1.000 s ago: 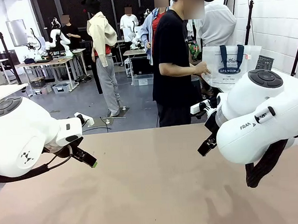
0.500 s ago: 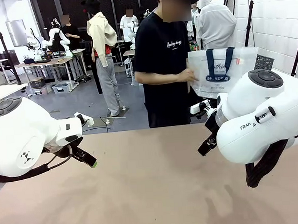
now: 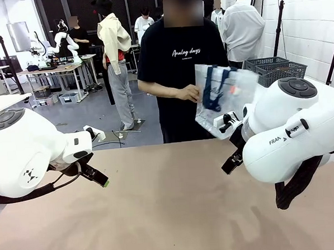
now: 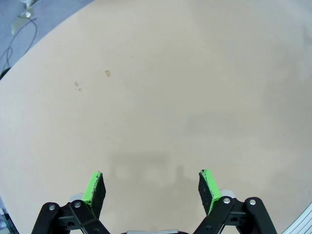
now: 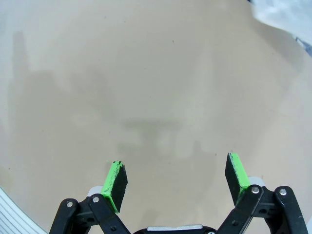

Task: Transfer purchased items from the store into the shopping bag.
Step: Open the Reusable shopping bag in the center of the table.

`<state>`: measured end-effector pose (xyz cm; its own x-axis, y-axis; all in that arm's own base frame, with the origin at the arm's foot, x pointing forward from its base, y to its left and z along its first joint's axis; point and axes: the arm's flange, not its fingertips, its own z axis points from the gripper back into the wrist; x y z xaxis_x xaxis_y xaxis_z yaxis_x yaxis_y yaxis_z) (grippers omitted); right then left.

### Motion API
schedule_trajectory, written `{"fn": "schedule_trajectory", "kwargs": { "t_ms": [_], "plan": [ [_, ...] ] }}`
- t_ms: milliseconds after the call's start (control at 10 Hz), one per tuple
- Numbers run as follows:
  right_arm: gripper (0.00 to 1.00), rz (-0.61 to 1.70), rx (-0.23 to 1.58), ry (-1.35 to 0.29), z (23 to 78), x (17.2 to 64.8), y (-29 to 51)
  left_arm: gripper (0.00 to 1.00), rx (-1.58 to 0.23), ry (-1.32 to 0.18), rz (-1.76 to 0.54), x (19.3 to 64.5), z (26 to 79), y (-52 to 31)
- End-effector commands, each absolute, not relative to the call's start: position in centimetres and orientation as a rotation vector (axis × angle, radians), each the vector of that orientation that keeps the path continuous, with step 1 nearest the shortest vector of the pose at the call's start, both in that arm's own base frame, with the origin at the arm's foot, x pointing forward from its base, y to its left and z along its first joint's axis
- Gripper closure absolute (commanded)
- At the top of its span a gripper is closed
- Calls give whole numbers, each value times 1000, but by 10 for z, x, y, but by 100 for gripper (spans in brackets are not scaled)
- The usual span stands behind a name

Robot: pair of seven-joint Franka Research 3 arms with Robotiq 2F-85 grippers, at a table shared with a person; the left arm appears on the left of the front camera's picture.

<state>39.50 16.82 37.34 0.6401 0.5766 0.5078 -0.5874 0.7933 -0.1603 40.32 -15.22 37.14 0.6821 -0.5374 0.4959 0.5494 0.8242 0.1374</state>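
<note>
The left end effector [image 4: 152, 183] and right end effector [image 5: 178, 170] hang with fingers spread over the tan desk [image 3: 171, 203]. Beyond its far edge, a person's hand [image 3: 189, 93] holds the shopping bag [image 3: 224, 99] tilted. A grey mesh basket [image 3: 273, 69] stands behind, by the white wall.

Left arm [image 3: 28, 152]: bulky, rounded, glossy white shells. A dark grey round cap [image 3: 7, 118] sits on one joint, a small black emblem [image 3: 29, 176] marks the side, and a thin black cable [image 3: 69, 178] runs underneath.

Right arm [image 3: 302, 134]: the same white shells and grey cap, with black letters "FRA" [image 3: 275, 140] printed on it and a thick black cable bundle [image 3: 296, 185] below.

Left gripper [image 4: 152, 183] and right gripper [image 5: 178, 178]: black jointed links with silver screw heads at the pivots. Each finger is tipped with a bright green pad [image 4: 93, 187].
</note>
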Motion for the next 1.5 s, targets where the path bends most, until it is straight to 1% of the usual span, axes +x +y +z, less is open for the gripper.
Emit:
{"fn": "schedule_trajectory", "kwargs": {
  "t_ms": [0,1400],
  "plan": [
    [0,663,21,-572,373,395,168,0,-23,-549,-607,403,371,-151],
    [0,663,21,-572,373,395,168,0,-23,-549,-607,403,371,-151]
  ]
}}
